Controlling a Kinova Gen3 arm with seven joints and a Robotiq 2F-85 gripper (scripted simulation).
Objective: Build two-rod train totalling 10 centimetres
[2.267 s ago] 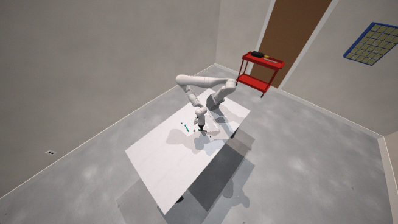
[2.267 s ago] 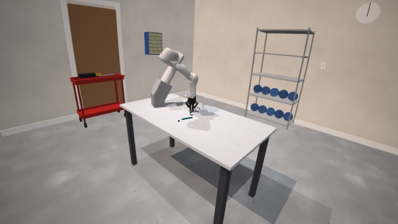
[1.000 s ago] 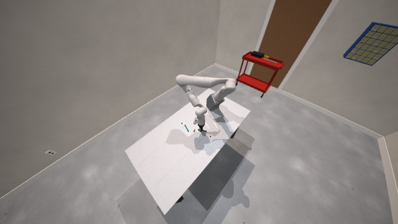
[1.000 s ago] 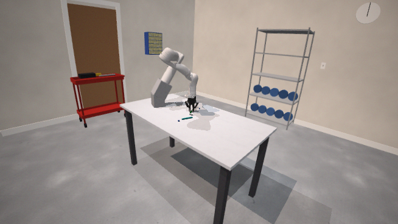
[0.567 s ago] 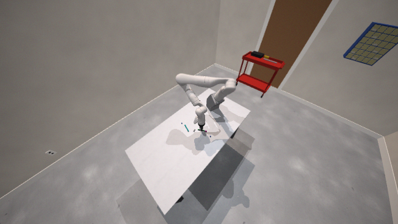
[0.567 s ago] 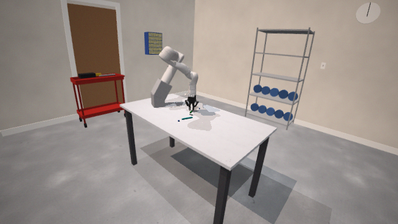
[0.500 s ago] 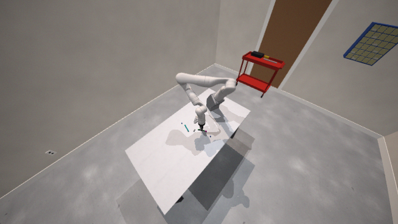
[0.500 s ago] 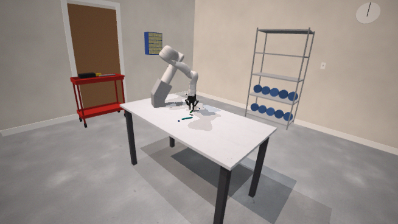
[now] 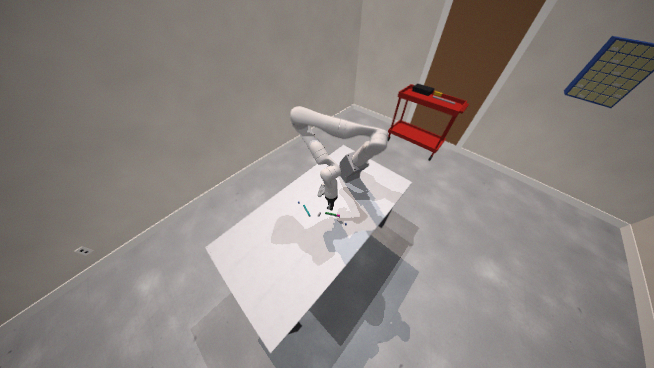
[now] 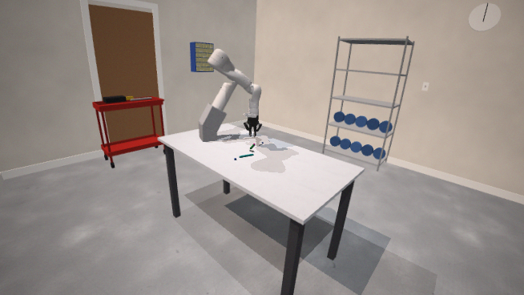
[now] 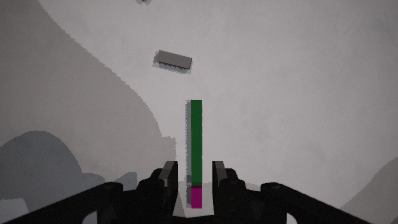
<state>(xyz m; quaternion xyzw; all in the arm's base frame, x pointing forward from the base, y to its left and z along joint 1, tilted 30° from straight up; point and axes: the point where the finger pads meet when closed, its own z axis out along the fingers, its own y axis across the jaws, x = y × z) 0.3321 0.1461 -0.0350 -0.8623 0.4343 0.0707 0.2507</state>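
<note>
While the long green rod and the short magenta rod are lying end to end in one line on the white bench, the train is looking unfinished. The black two-finger gripper is hanging above their joint, partly open, holding nothing. A small grey rod is sitting well apart.

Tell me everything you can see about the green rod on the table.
The green rod is a long, slim, square-edged bar, plain matte green. It lies flat on the white table, and a short magenta rod sits against its near end, in line with it. The gripper hangs above that joint with its fingers open on either side, holding nothing. A grey rod lies apart beyond its far end, turned at an angle.
</note>
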